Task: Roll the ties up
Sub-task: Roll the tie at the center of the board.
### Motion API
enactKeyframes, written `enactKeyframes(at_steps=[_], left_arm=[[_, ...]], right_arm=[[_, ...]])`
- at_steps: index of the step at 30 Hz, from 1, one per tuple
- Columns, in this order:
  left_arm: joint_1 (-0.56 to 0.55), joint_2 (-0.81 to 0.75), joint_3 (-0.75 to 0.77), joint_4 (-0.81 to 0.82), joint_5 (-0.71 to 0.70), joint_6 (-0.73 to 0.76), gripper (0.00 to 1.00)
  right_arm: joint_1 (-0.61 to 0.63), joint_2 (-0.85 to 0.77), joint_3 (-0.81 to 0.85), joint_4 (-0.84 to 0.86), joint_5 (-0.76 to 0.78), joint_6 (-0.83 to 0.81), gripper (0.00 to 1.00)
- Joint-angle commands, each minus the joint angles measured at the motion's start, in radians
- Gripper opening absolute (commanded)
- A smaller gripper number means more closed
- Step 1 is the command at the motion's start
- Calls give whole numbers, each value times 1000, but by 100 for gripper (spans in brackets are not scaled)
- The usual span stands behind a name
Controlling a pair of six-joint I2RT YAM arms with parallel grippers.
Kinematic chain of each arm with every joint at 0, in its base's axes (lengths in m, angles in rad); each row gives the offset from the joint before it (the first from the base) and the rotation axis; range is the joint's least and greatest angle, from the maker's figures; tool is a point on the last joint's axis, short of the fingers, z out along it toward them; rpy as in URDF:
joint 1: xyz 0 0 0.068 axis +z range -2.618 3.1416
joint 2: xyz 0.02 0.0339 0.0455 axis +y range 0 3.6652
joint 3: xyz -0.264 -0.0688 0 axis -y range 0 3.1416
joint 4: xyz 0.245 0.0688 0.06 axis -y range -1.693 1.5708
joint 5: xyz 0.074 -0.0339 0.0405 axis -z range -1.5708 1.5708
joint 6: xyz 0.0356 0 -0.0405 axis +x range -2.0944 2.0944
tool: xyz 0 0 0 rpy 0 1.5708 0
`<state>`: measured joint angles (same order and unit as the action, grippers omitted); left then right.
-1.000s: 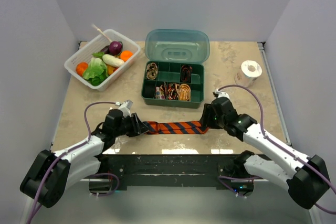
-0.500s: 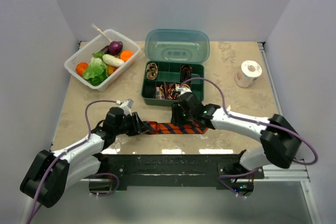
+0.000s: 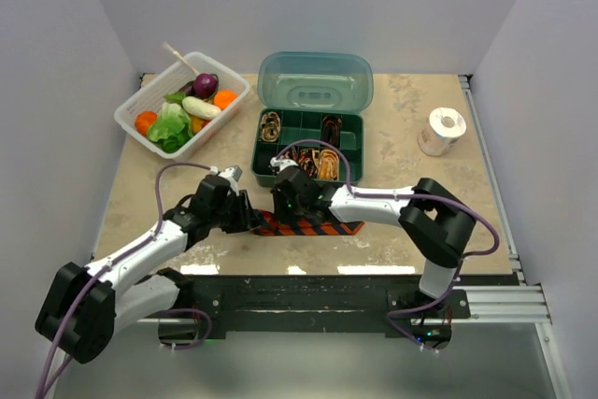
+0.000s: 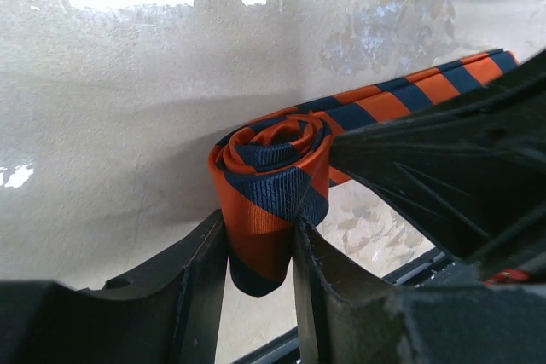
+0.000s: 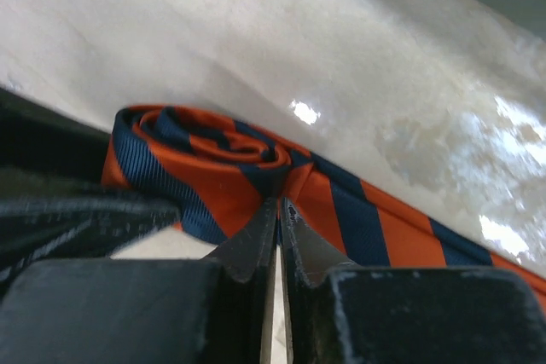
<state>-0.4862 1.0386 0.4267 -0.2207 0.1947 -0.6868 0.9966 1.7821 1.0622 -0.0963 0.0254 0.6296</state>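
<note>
The orange-red tie with navy stripes [image 3: 322, 226] lies flat near the table's front edge, and its left end is rolled into a small coil. My left gripper [image 3: 250, 219] is shut on that coil. In the left wrist view the coil [image 4: 269, 181] stands on edge between the two fingers of the gripper [image 4: 260, 229]. My right gripper [image 3: 280, 201] is over the coil from the right. In the right wrist view it [image 5: 279, 206] is shut, with its tips against the coil [image 5: 213, 168] where the flat strip leaves it. Several small coiled ties [image 3: 304, 162] fill compartments of the green box.
The green compartment box [image 3: 258, 171] with its raised lid [image 3: 316, 81] stands just behind the tie. A white basket [image 3: 131, 109] of toy vegetables is at the back left. A white tape roll [image 3: 447, 125] is at the back right. A black rail [image 3: 308, 292] runs along the front edge.
My right gripper has left the tie's right end and moved left along the tie to the coil. My left gripper has stayed in place, still holding the coil.
</note>
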Motion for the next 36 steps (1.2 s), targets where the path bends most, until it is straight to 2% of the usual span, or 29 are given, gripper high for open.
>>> enactKeyframes(at_steps=[1,7,13,33,36], left_arm=[[-47,9,116,-147,-144,26,38],[-135,92,222,-275,-268,23,38],[-202,175,296,-371,-365,9,38],[-226,300,457,-638,-485,70,38],[-235,342,498,-715,-549,61,38]], right_arm=[[20,39,79,52,-22,5,8],[31,69,84,66,-41,12,7],[31,30,67,47,-27,9,7],[-1,-225,-45,-79,163,4,8],[-21,-259,-65,-83,180,2,7]])
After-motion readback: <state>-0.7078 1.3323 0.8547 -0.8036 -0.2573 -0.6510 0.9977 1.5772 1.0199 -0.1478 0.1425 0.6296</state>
